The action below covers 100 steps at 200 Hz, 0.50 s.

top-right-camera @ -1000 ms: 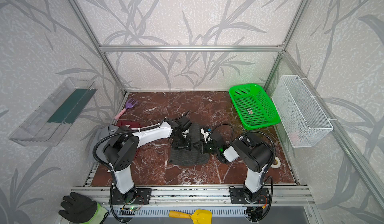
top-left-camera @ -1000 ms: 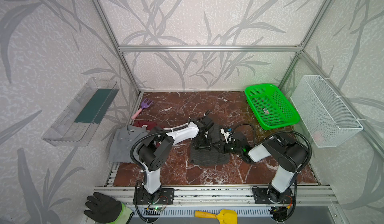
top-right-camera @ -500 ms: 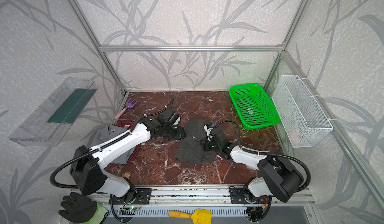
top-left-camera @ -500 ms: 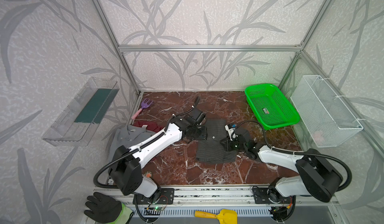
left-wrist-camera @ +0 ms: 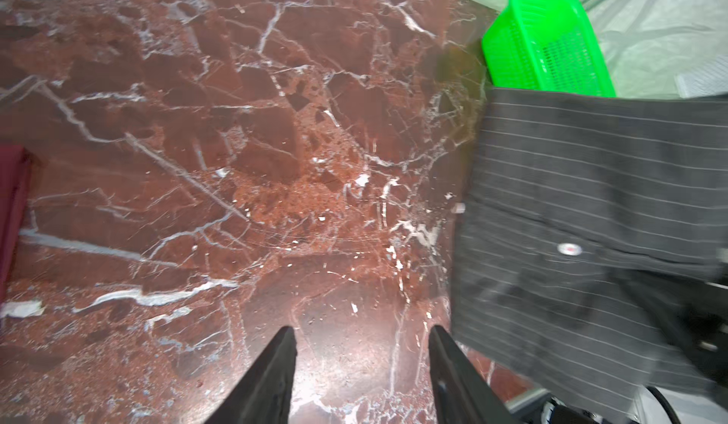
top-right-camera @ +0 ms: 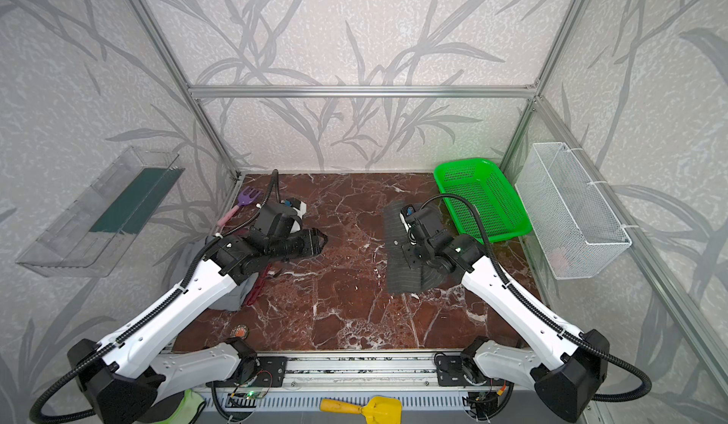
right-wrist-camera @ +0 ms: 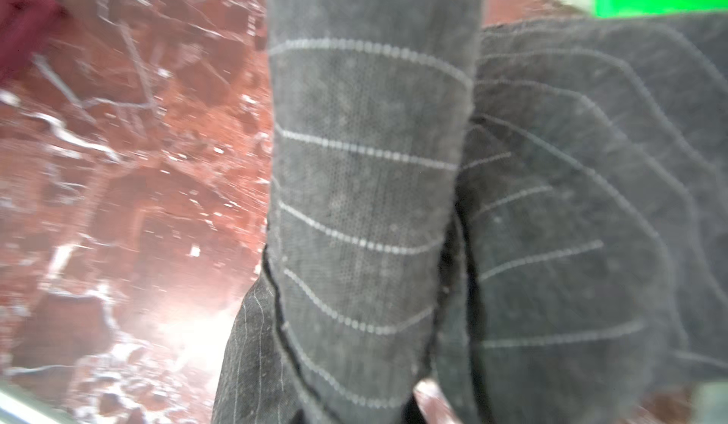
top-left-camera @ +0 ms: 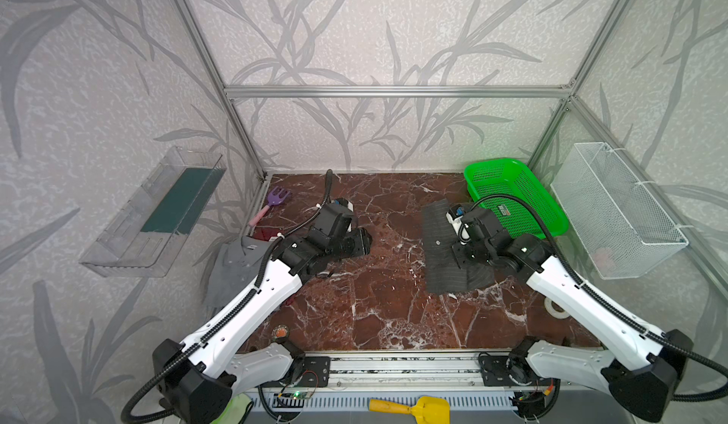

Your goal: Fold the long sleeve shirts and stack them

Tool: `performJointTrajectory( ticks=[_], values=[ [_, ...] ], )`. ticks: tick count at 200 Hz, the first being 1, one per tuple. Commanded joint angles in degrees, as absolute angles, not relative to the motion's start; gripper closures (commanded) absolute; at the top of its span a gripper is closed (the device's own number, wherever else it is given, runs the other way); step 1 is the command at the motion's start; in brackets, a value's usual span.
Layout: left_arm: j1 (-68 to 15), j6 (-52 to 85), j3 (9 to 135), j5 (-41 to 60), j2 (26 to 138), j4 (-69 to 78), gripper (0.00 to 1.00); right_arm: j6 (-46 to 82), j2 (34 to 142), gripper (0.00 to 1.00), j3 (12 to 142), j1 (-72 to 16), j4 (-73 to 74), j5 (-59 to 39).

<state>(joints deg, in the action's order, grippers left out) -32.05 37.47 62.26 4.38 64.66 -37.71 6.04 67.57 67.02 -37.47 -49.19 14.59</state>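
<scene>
Right gripper (top-left-camera: pixel 457 253): it is sitting low on the pinstriped shirt (top-left-camera: pixel 439 272), at the middle of the garment's right side. In the right wrist view its fingers are hiding behind cloth, with a fold of the shirt rising across the lens. It appears to be clamped on that fold, though the blur allows no firmer finding.

Left gripper (left-wrist-camera: pixel 362 331): its jaws are standing apart and gripping nothing. It is hovering over the bare marble worktop (left-wrist-camera: pixel 236 146), left of centre. In both top views it is pointing toward the pinstriped shirt and is well apart from it.

Pinstriped shirt: it is lying as a long folded strip, running front to back on the right half of the worktop. Its back end is resting just beside the green basket (top-left-camera: pixel 512 186), which is occupying the back right corner. A metal snap button (left-wrist-camera: pixel 569 249) is showing on the cloth.

Other shirts: the grey collared shirt (top-left-camera: pixel 232 272) is lying at the worktop's left edge. The dark red shirt (top-left-camera: pixel 268 234) is lying partly under it, showing at its back end. The left arm is reaching over both.

Surroundings: a purple toy fork (top-left-camera: pixel 277 197) is lying near the back left corner.
</scene>
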Motion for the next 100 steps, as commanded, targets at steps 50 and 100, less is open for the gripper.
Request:
performJointTrajectory(
  ticks=[50, 100],
  values=[
    [-24.0, 37.4, 51.3, 7.7, 56.7, -33.3, 0.44, 2.2, 82.8, 1.00, 75.0, -47.2, -66.8, 40.9],
    [-21.4, 38.1, 47.6, 7.5, 52.0, -34.2, 0.44, 10.6, 101.3, 1.00, 83.0, -57.9, -71.1, 43.1]
  ],
)
